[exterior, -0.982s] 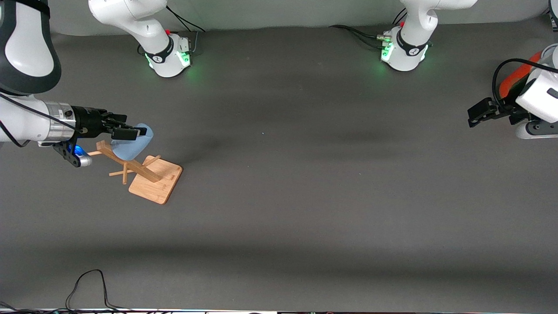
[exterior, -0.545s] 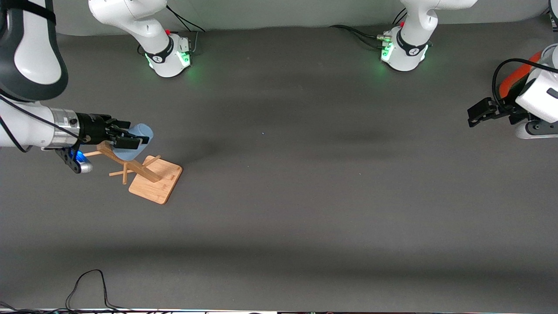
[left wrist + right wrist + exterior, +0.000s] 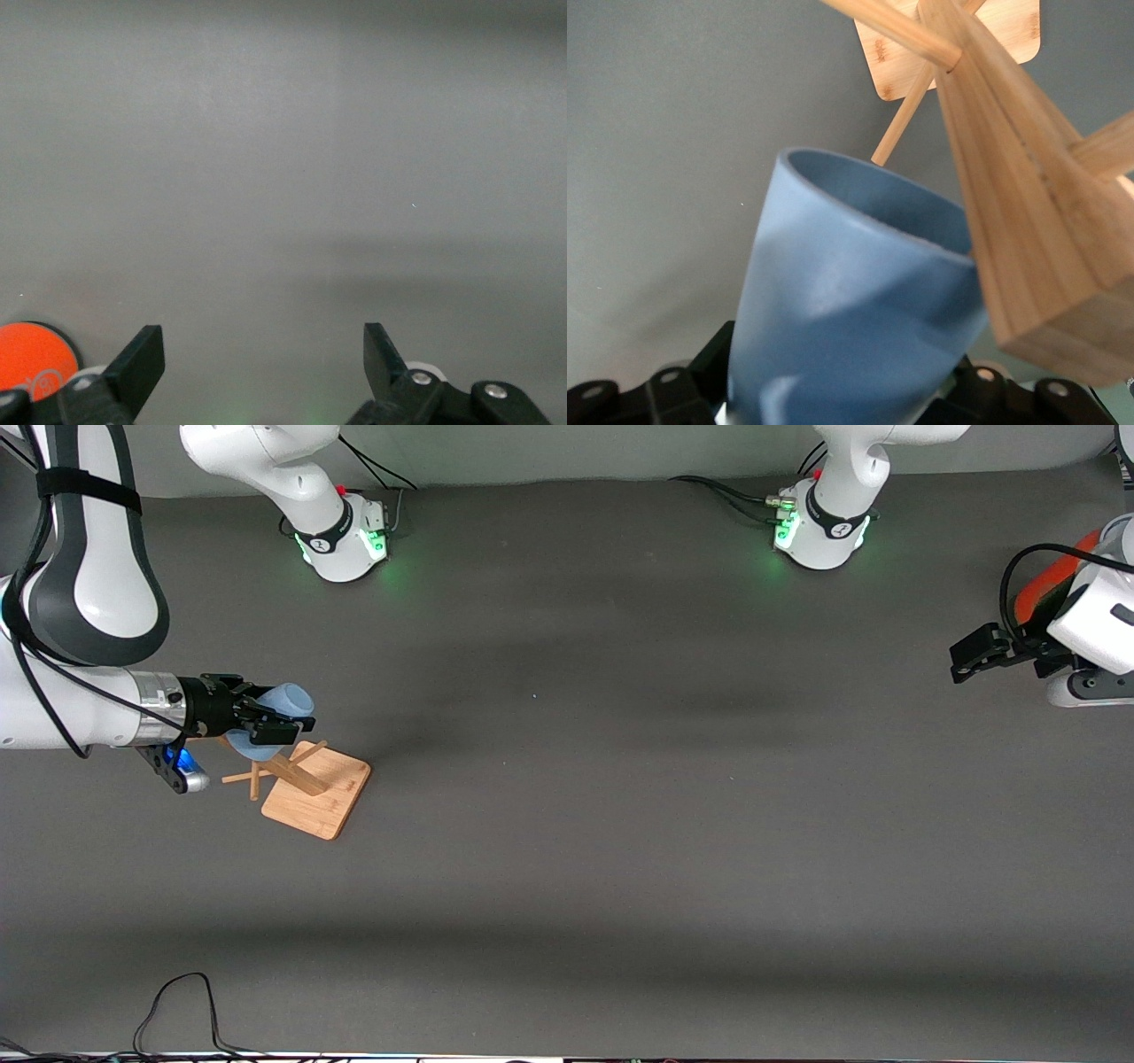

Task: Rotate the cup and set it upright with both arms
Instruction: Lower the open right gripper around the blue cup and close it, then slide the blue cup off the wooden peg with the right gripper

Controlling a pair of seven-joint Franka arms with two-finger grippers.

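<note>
My right gripper is closing around the pale blue cup, which is tilted over the top of a wooden peg stand. In the right wrist view the cup fills the space between the black fingers, with its open mouth pointing away from the gripper and close beside the stand's post. My left gripper is open and empty, waiting at the left arm's end of the table. Its fingers are wide apart in the left wrist view.
The wooden peg stand has a square base on the table, a slanted post and thin pegs. An orange part of the left arm shows in the left wrist view. A black cable lies at the table's near edge.
My right gripper has moved down to the cup and begun to close, and the cup has stayed about where it was. The left arm has not moved.
</note>
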